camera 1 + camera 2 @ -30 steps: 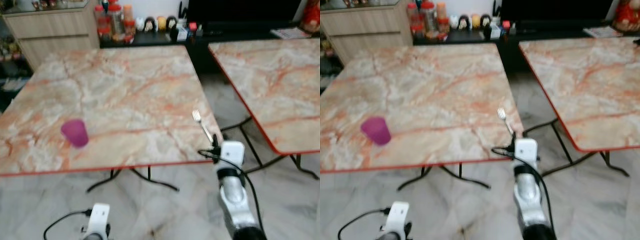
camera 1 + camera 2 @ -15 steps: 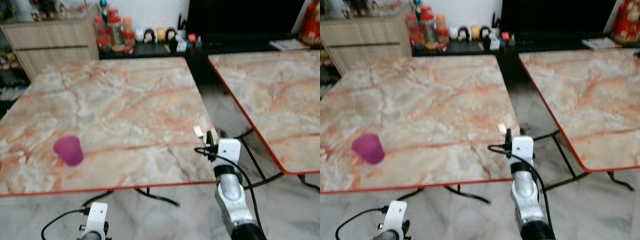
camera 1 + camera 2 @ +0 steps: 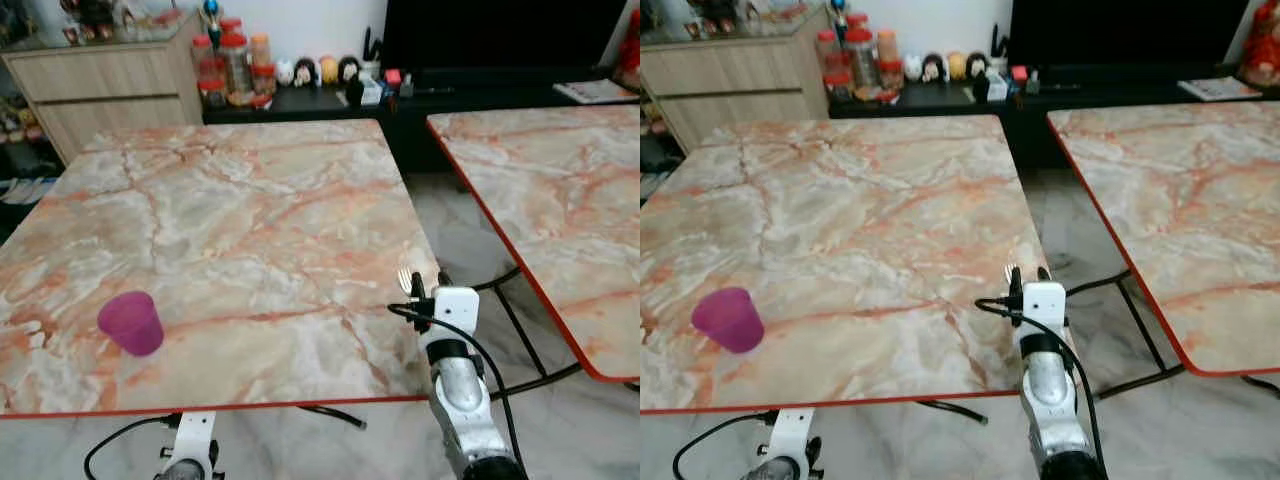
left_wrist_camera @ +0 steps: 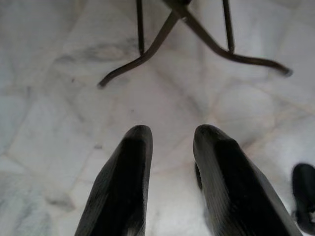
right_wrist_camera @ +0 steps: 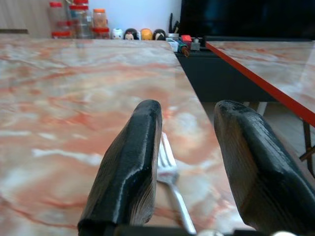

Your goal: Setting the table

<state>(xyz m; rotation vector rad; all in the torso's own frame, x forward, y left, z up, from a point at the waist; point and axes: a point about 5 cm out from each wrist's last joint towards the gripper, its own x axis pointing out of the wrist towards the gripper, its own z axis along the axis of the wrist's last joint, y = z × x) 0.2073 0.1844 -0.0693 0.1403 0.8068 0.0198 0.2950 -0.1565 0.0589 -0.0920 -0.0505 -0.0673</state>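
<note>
A silver fork point(image 3: 404, 279) sticks out forward from my right gripper point(image 3: 427, 285), which is shut on it. In the right wrist view the fork point(image 5: 167, 167) lies along the inner side of one finger point(image 5: 133, 167), just above the marble tabletop. That gripper point(image 5: 189, 110) hangs over the near right corner of the marble table point(image 3: 250, 200). A purple cup point(image 3: 131, 322) stands upright near the table's front left. My left gripper point(image 4: 174, 130) hangs low over the floor, fingers apart, holding nothing.
A second marble table point(image 3: 560, 180) stands to the right across a narrow gap. Behind are a wooden cabinet point(image 3: 110, 85), jars point(image 3: 235, 70) and a dark low bench point(image 3: 470, 90) with figurines. The table's metal legs point(image 4: 147, 54) spread over the tiled floor.
The camera has come closer to the table. My right gripper with the fork has gone from just before the table's front edge to over its near right corner.
</note>
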